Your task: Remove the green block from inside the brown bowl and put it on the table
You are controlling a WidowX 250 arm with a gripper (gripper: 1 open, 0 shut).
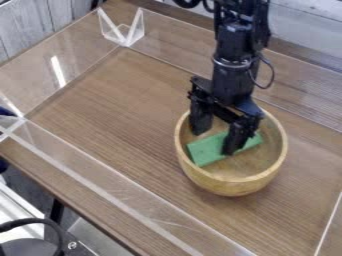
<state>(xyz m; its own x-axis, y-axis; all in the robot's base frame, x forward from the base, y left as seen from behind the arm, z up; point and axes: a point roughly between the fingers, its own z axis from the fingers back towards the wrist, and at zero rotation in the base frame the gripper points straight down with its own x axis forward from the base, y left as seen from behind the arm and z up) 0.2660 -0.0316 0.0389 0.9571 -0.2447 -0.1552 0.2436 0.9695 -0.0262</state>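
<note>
My black two-finger pincer (222,133) hangs pointing down, w/ its tips dipped inside the round light tan wooden bowl (233,178). The jaws stand wide apart – released, grasping nothing.

The small flat green block (209,150) lies inside the bowl, on the bottom, tilted from lower left up to upper right. I can only see its lower left end & a bit of its upper right end. The rest is hidden behind my fingers (199,115), so I can't tell if a tip touches the block or just hangs over it. One finger stands on each side of the block's long line, approx.

My black arm (241,40) goes up & is cut off at the top edge.

The bowl sits on the big brown wood-grain table (107,110), near the right side. Clear plastic walls (80,185) run along the table's edges – hard to make out, mostly bright lines & glare. A small clear folded plastic piece (122,28) stands at the far edge, well apart from the bowl. Bottom left, something dark under the table is cut off – can't tell what.
</note>
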